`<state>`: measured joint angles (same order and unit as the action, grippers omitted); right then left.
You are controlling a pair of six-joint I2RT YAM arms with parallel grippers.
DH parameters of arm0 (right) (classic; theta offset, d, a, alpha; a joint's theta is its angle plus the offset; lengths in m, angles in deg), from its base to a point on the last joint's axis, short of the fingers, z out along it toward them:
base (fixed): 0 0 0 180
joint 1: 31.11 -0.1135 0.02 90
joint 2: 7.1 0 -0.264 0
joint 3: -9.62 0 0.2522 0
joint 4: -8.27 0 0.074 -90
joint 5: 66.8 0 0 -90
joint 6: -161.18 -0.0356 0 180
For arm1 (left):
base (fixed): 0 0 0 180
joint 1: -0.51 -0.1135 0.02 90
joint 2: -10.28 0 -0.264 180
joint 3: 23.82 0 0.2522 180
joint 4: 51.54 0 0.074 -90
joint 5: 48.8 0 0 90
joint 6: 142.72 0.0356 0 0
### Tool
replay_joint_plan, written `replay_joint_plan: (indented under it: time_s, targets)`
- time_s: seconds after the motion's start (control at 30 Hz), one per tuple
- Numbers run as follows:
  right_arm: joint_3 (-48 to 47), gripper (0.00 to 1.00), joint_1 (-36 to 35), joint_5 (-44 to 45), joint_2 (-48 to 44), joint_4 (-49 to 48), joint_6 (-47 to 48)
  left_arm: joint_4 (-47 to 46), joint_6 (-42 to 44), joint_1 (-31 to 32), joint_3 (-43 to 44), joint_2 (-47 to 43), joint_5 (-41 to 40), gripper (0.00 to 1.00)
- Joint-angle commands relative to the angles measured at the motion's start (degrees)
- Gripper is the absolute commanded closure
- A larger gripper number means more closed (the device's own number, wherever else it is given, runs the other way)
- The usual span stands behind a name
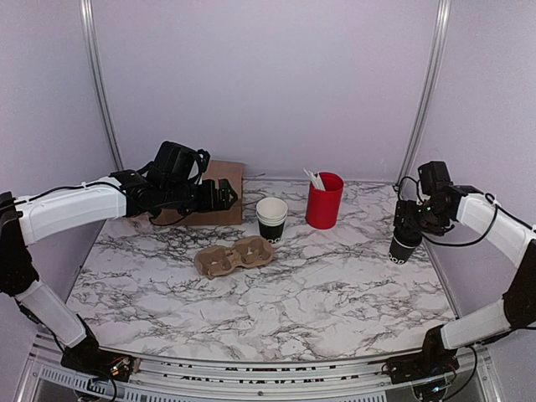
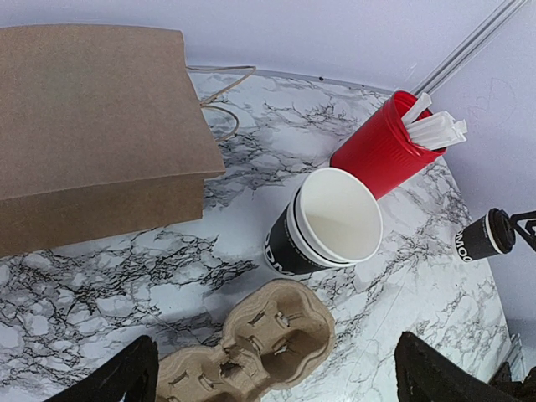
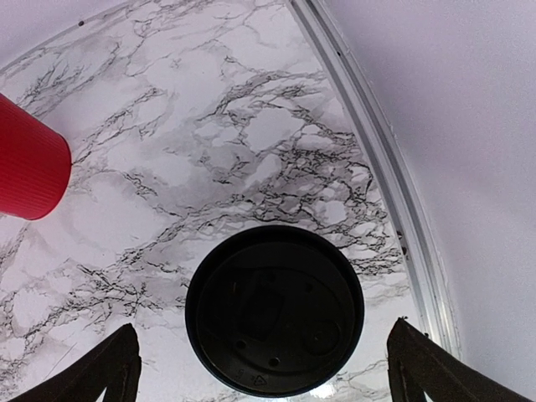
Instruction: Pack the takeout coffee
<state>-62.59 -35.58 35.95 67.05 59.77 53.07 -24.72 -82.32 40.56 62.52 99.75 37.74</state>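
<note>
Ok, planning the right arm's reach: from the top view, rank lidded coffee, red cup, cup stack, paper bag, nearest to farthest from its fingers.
1. Lidded coffee, right edge, beneath the right fingers.
2. Red cup, back, right of centre.
3. Cup stack, centre.
4. Paper bag, back left.

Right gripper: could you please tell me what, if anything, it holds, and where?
Nothing: the right gripper is open, its fingers clear of the takeout coffee.
</note>
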Motion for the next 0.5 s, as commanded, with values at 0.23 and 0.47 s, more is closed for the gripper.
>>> replay_joint_plan:
  time_s: [0.23,0.47]
  targets:
    - [-4.0,0.0,-3.73,1.08,-2.39,1.4,0.14,-1.44,0.07,-0.25,-0.31,0.72,-0.88,0.01]
    - [-4.83,0.01,-9.0,-0.53,-2.45,-0.77,-1.61,-0.65,-0.04,-0.33,-0.33,2.09,-2.09,0.01]
